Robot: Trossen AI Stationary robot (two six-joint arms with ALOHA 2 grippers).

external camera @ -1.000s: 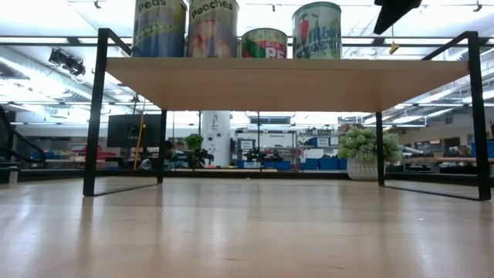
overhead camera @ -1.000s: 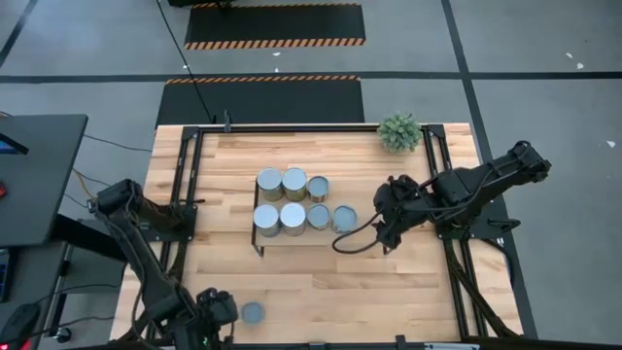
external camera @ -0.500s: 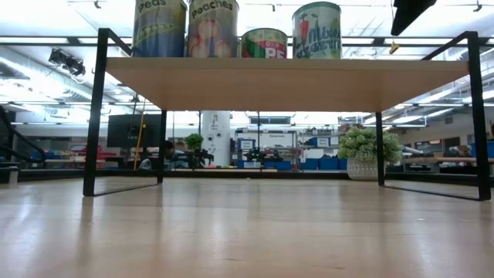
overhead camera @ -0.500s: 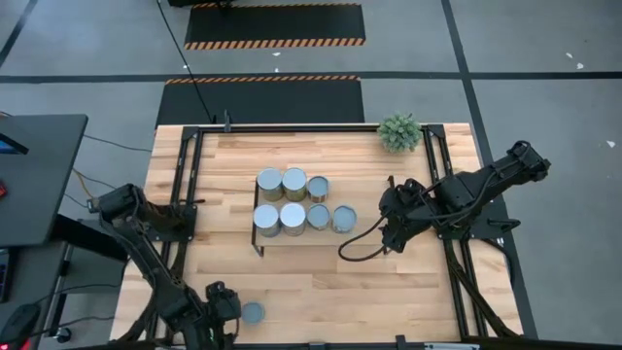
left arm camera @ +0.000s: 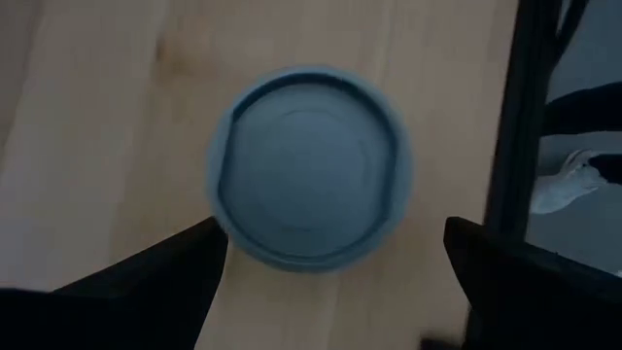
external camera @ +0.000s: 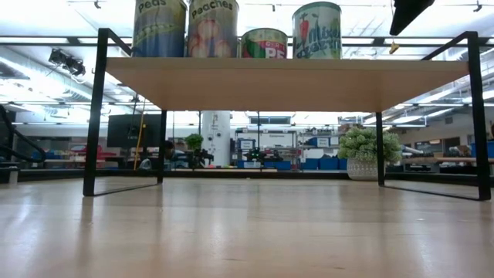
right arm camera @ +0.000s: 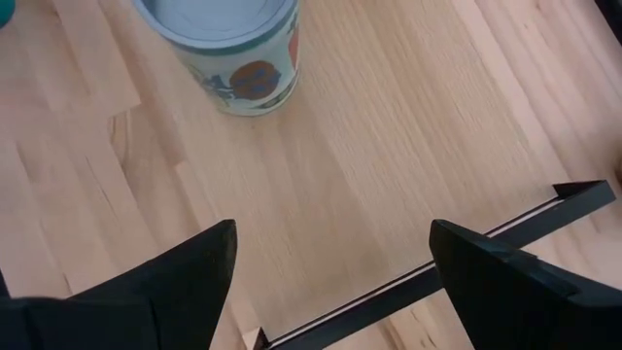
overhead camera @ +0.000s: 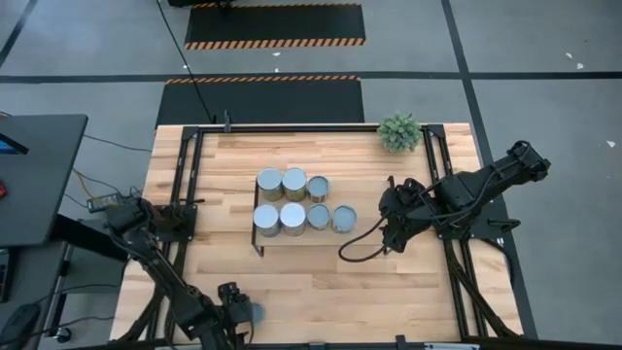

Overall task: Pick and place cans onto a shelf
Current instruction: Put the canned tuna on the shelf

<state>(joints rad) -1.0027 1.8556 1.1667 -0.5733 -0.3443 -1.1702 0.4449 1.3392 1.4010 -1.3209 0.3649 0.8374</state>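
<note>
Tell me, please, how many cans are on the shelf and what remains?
Seven cans stand on the shelf. The last can sits near the table's front edge, with the open left pincer low beside it. The right pincer waits, open and empty, beside the shelf.

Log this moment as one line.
shelf: seven cans | last can: table, near edge | left gripper: open, low beside it | right gripper: open, beside shelf

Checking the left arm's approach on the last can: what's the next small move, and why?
Probably ease the left hand in around the blue-grey-topped can. The left wrist view shows its open fingers flanking the can, which stands alone on the table while seven cans sit on the shelf. The right hand waits open beside the shelf.
</note>
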